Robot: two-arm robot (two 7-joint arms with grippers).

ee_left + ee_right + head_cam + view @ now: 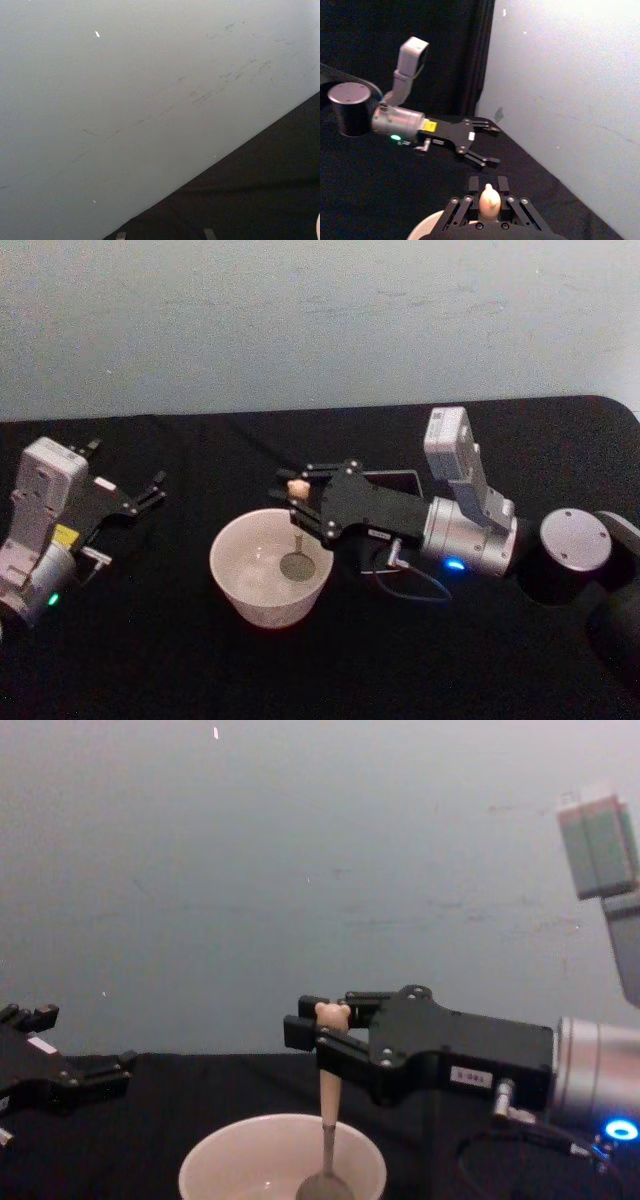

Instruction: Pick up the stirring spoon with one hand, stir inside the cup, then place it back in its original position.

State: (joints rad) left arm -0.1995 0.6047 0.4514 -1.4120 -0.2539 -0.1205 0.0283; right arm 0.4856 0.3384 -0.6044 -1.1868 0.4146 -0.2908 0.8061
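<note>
The stirring spoon (298,540) is seen at the centre of the head view. It is held upright, with its round metal end down low inside the cup (262,612). Whether that end touches the cup's bottom cannot be told. In the chest view the spoon (328,1105) is seen at the lower middle, and its little bear head is at the top.

The bear end is pinched between the jaws of the right gripper (291,490), which is reached in from the right side of the frame, above the cup's right rim. In the right wrist view the bear head of the spoon (489,201) is seen poking up between the black fingers (472,183) at the bottom of the frame.

The cup (205,1182) is set on a black table (300,680), a little left of centre in the head view.

A dark square holder (408,482) is seen just behind the right gripper, right of centre.

The left gripper (128,465) is kept at the left edge of the head view, well apart from the cup. Its jaws are spread wide and nothing is held in them.

A pale wall (320,320) is seen across the top.
</note>
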